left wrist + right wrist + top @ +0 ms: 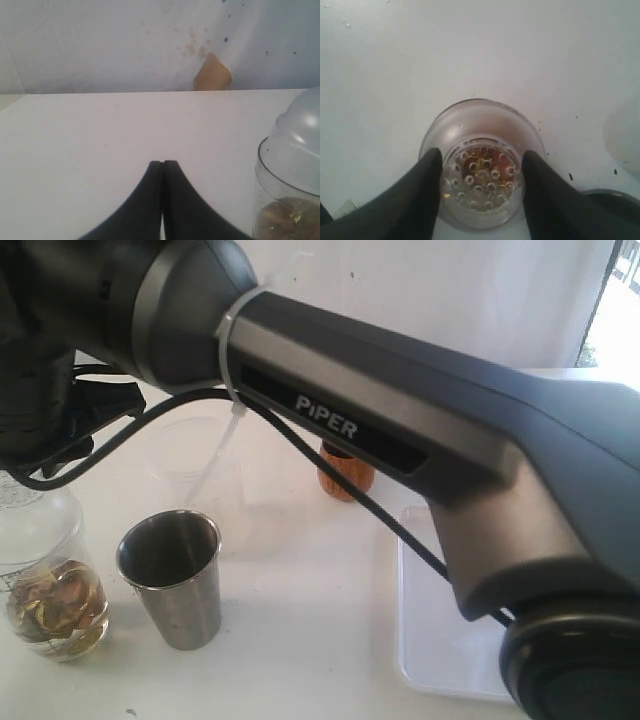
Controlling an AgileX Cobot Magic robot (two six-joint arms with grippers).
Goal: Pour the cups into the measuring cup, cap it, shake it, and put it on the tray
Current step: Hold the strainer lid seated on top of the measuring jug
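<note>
The measuring cup (48, 605) stands at the near left of the table with golden-brown pieces in liquid inside. A domed clear cap (481, 172) with small holes sits on it. My right arm reaches across the scene, and my right gripper (482, 154) points down at a slant with its fingers (427, 172) closed against both sides of the cap. The steel tumbler (172, 575) stands upright just right of the measuring cup and looks empty. The wooden cup (345, 473) is farther back, half hidden by the arm. My left gripper (163, 162) is shut and empty, well above the table beside the measuring cup (295, 190).
A frosted unmarked plastic cup (195, 468) stands behind the tumbler. The white tray (440, 645) lies at the near right, partly under the right arm (400, 430). A black cable hangs from that arm over the table's middle. A white backdrop closes the far side.
</note>
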